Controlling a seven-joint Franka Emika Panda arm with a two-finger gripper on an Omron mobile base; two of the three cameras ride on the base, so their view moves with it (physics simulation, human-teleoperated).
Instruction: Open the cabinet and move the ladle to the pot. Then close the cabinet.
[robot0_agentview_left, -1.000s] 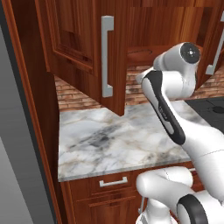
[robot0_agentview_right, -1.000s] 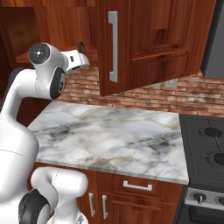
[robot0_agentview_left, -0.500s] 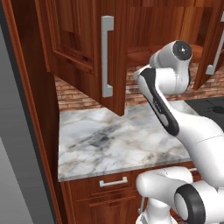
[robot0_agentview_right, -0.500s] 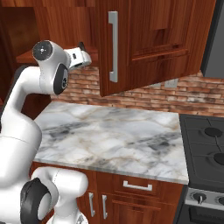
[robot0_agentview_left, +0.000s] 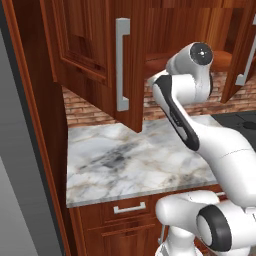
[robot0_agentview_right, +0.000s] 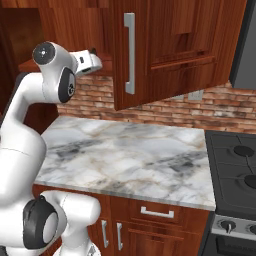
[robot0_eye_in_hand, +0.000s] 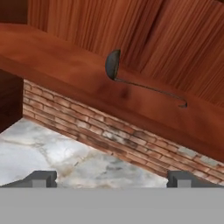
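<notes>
Cabinet (robot0_agentview_left: 95, 55): upper wall unit of reddish-brown wood; both doors stand swung open, each with a long silver bar handle (robot0_agentview_right: 129, 52).
Worktop (robot0_agentview_right: 130, 160): grey-veined marble slab below the cabinet, with a brick wall (robot0_agentview_right: 200, 107) behind it.
Stove (robot0_agentview_right: 235, 170): dark burners at the right end of the worktop, seen in the right base view.
Arm (robot0_agentview_left: 182, 100): white, raised from the base, elbow bent, wrist at cabinet-floor height between the two open doors.
Gripper (robot0_eye_in_hand: 111, 178): jaws spread wide, holding nothing and touching nothing; the two dark fingertips (robot0_eye_in_hand: 41, 178) rise at the bottom of the hand view, aimed at the cabinet floor.
Ladle (robot0_eye_in_hand: 131, 78): slim dark utensil lying on the cabinet floor, bowl to the left, hooked handle end to the right in the hand view; well apart from the jaws.
</notes>
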